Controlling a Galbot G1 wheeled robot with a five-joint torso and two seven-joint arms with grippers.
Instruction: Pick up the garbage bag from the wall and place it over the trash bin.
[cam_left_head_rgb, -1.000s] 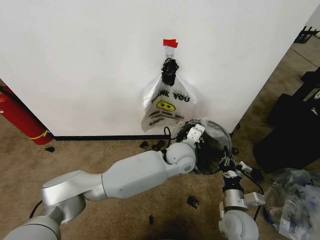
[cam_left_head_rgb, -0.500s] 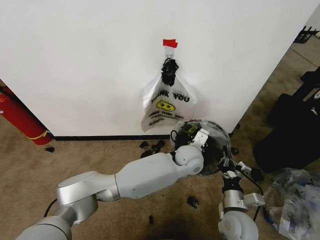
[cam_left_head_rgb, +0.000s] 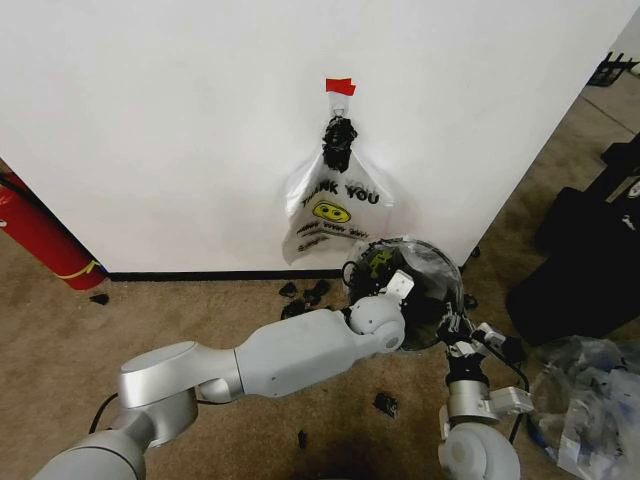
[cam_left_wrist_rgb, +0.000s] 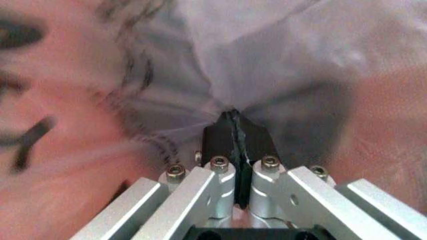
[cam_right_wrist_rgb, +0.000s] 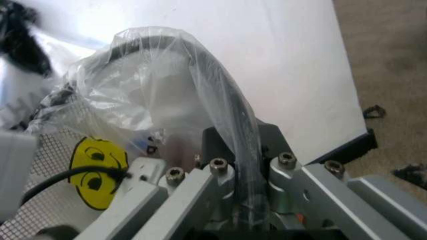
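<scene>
The garbage bag, thin see-through plastic with a yellow-and-black print, lies draped over the round dark trash bin on the carpet by the wall. My left gripper reaches over the bin's near-left side. In the left wrist view the left gripper is shut on a pinched fold of the film. My right gripper is at the bin's front right edge. In the right wrist view the right gripper is shut on plastic wrapped round the black rim.
A "THANK YOU" smiley bag hangs on the white wall under red tape. A red fire extinguisher leans at left. Black cases and a heap of clear wrap crowd the right. Black scraps dot the carpet.
My left arm has stretched further right and down, bringing its gripper a little deeper over the bin. The right arm and the bag over the bin have barely moved.
</scene>
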